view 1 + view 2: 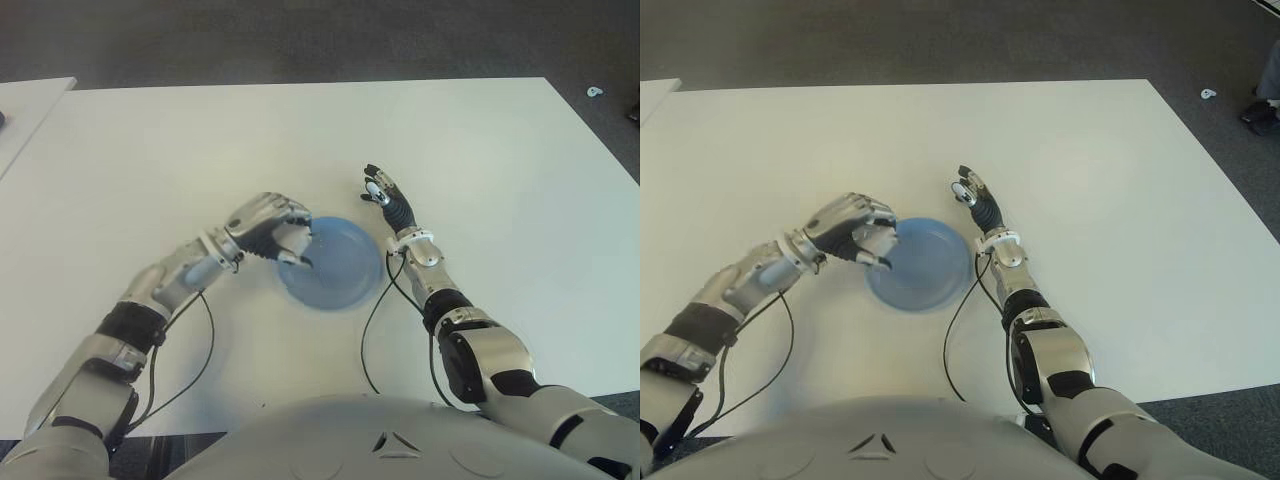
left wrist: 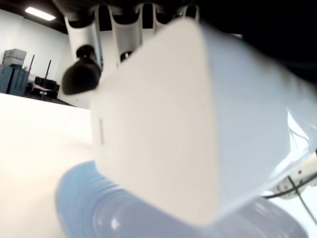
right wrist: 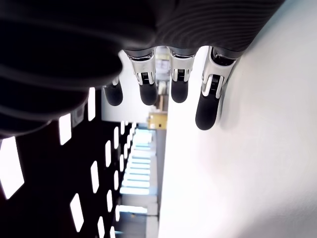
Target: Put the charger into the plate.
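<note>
A white boxy charger (image 2: 163, 119) fills the left wrist view, held in my left hand (image 1: 272, 228) with the fingers curled around it. The hand hovers at the left rim of the blue plate (image 1: 345, 270), and the charger (image 1: 292, 243) is mostly hidden by the fingers in the eye views. The plate (image 2: 99, 208) shows just below the charger in the left wrist view. My right hand (image 1: 385, 197) shows just beyond the plate's right edge, fingers (image 3: 208, 99) stretched out and holding nothing.
The white table (image 1: 300, 140) spreads wide around the plate. Black cables (image 1: 372, 330) trail from both forearms toward the near edge. A second white table corner (image 1: 25, 100) sits at the far left. Dark floor lies beyond the far edge.
</note>
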